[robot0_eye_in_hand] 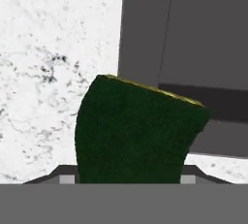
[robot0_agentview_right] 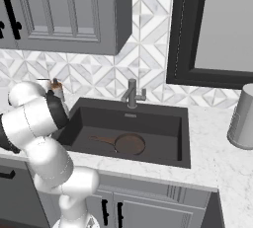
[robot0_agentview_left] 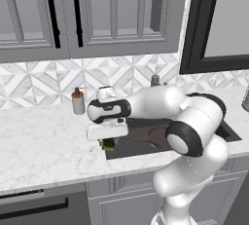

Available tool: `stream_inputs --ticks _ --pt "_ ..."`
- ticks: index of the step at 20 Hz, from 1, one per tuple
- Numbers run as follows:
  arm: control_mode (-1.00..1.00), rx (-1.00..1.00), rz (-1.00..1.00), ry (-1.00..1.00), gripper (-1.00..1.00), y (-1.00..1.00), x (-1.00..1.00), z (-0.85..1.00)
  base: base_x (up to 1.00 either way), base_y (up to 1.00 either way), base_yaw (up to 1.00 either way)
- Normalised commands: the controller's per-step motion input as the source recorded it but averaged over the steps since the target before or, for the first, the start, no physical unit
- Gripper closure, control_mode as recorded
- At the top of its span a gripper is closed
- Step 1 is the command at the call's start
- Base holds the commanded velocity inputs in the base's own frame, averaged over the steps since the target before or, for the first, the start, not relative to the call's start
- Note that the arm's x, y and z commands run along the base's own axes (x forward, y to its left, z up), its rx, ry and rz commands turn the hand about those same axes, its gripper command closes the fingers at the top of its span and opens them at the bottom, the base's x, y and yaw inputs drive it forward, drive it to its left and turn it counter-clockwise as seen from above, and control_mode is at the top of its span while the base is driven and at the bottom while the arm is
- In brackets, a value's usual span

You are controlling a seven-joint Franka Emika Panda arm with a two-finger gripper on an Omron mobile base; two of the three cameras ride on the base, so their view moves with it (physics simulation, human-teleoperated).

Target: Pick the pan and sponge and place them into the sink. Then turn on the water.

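Note:
The dark green sponge (robot0_eye_in_hand: pixel 138 131) with its yellow layer sits between my fingers, over the seam where the white counter meets the sink's left wall. From the left base view, my gripper (robot0_agentview_left: pixel 108 141) points down at the sink's left front corner, shut on the sponge (robot0_agentview_left: pixel 108 145). The reddish-brown pan (robot0_agentview_right: pixel 129 144) lies flat on the floor of the dark grey sink (robot0_agentview_right: pixel 158 118), handle pointing left. It also appears behind my forearm as the pan (robot0_agentview_left: pixel 154 136). The grey faucet (robot0_agentview_right: pixel 132 93) stands behind the basin, and no stream runs from it.
A soap dispenser (robot0_agentview_left: pixel 78 101) stands on the counter left of the sink, against the tiled wall. A grey canister (robot0_agentview_right: pixel 243 116) sits on the counter to the right. Wall cabinets hang above, and a dark-framed window is at the upper right.

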Motion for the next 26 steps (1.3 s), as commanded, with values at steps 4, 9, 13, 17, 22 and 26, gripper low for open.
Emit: stream_inputs --ticks 4,9,13,17,22,26 --pt "-1.00 0.00 -0.15 0.00 1.00 -1.00 0.66 0.08 0.00 0.00 0.00" --pt "-1.00 -0.02 -0.10 0.04 1.00 -1.00 0.51 -0.22 0.00 0.00 0.00" --pt "-1.00 -0.07 -0.03 0.05 1.00 -0.78 0.36 -0.61 0.00 0.00 0.00" --pt "-1.00 -0.08 -0.01 0.00 1.00 -0.57 0.36 -0.71 0.00 0.00 0.00" --pt "-1.00 -0.03 0.00 0.00 1.00 -0.28 0.55 -0.44 0.00 0.00 0.00" --pt "-1.00 0.00 0.00 0.00 1.00 0.00 0.52 -0.19 0.00 0.00 0.00"
